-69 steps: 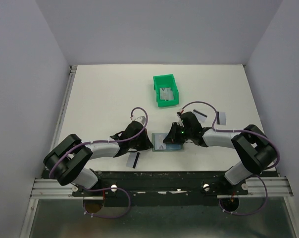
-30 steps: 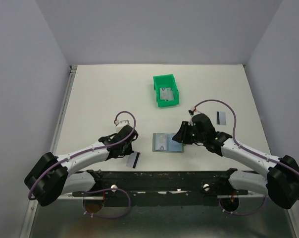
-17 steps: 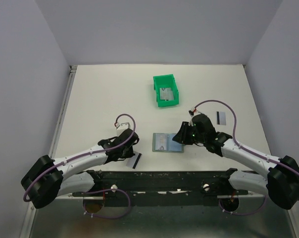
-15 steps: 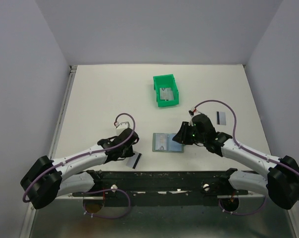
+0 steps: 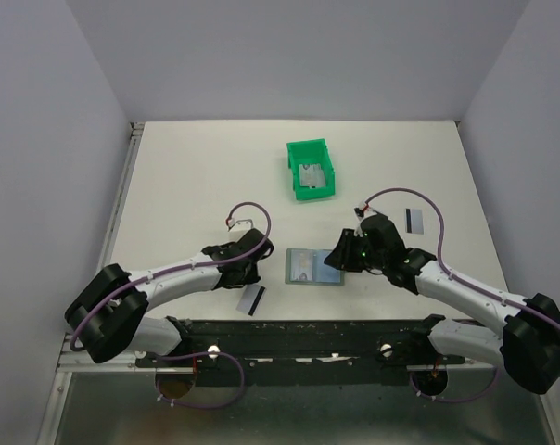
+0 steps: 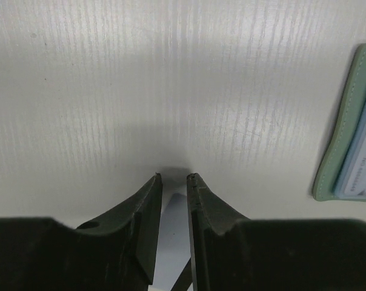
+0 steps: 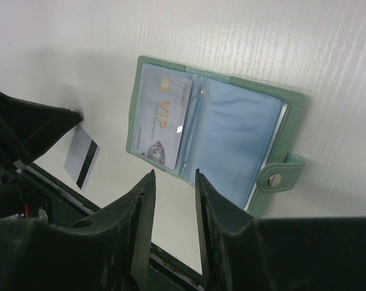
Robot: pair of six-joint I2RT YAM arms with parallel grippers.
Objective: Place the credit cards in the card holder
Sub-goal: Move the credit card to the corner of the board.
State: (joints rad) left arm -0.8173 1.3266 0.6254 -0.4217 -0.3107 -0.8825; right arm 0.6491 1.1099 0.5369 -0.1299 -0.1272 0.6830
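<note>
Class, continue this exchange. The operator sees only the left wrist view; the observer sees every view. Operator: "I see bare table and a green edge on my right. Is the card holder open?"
Observer: Yes. The card holder lies open flat, with a VIP card already in one pocket.
Operator: Where are the other cards?
Observer: A grey card sits inside the green bin, beyond the holder.
Operator: Any more?
Observer: A striped card lies on the table, out past the right arm.
Operator: And the other arm?
Observer: The right gripper hangs open at the holder's edge, holding nothing.
</note>
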